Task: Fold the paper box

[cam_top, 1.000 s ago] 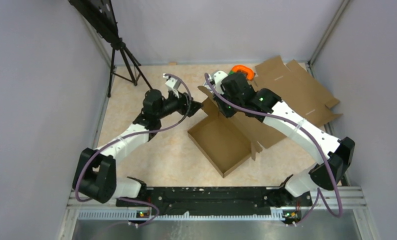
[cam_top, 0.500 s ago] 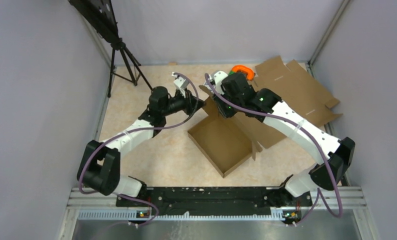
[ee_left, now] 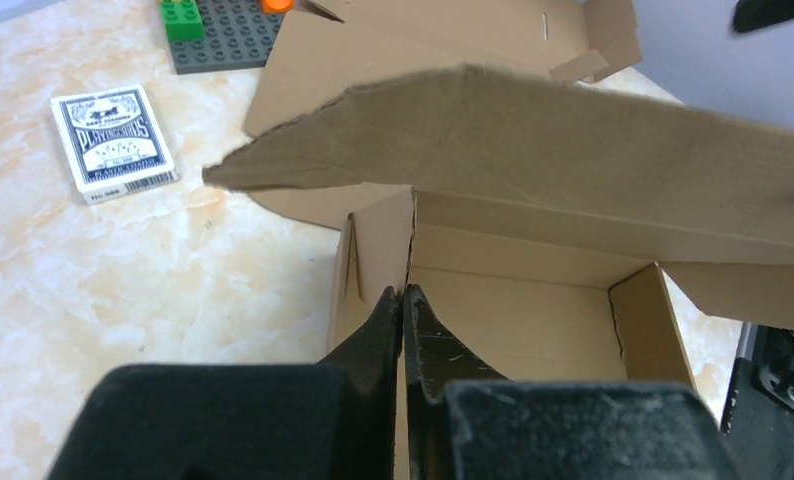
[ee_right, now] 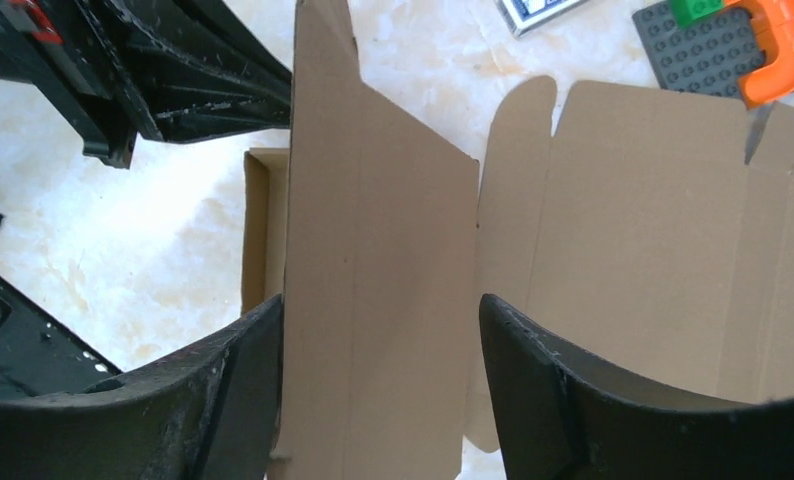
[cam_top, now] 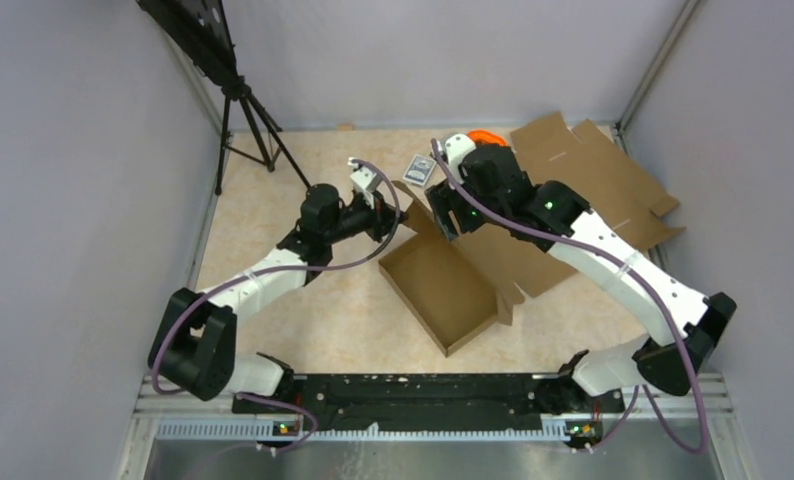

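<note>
The paper box (cam_top: 443,290) is a brown cardboard tray with raised walls in the middle of the table, its wide lid panel (cam_top: 523,255) spread to the right. My left gripper (cam_top: 396,216) is at the tray's far left corner. In the left wrist view it (ee_left: 404,292) is shut on the corner wall edge, under a raised flap (ee_left: 533,140). My right gripper (cam_top: 451,218) hovers over the far wall. Its jaws (ee_right: 378,315) stand wide open, with an upright cardboard panel (ee_right: 373,250) showing between the fingers (ee_right: 258,345).
A pack of playing cards (cam_top: 419,169) lies behind the box. An orange piece (cam_top: 485,137) and a grey stud plate (ee_right: 698,50) sit further back. A second flat cardboard blank (cam_top: 593,180) fills the back right. A tripod (cam_top: 243,120) stands at the back left.
My left gripper moved right to the box's corner and shut there. My right gripper opened and drew back to the right, uncovering the card pack.
</note>
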`<move>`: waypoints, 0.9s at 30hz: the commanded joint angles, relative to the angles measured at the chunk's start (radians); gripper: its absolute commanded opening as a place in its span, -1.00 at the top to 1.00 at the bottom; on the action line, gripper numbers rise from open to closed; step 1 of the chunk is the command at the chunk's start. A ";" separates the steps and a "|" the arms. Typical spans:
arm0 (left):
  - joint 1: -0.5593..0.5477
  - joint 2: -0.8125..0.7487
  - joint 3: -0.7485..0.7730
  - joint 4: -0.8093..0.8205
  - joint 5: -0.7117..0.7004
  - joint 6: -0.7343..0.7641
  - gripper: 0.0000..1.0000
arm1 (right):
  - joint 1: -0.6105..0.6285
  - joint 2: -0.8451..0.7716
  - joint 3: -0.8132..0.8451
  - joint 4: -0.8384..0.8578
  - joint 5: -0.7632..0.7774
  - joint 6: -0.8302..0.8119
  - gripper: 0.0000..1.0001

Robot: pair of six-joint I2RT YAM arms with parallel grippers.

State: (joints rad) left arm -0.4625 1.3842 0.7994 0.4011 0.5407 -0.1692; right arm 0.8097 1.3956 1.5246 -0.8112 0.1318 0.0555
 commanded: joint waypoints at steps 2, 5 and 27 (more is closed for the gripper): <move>-0.020 -0.054 -0.054 0.020 -0.049 -0.001 1.00 | 0.013 -0.111 -0.012 0.023 0.025 0.030 -0.42; -0.027 -0.072 -0.081 0.035 -0.065 -0.012 1.00 | 0.013 -0.158 -0.041 0.038 0.035 0.050 -0.44; -0.053 -0.179 -0.070 -0.121 -0.254 -0.106 1.00 | 0.011 -0.602 -0.330 -0.285 0.501 0.877 -0.28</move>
State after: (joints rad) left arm -0.5129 1.2530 0.6987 0.3264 0.3599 -0.2428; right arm 0.8097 0.8040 1.2549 -0.9054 0.5003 0.6136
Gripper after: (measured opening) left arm 0.004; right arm 0.669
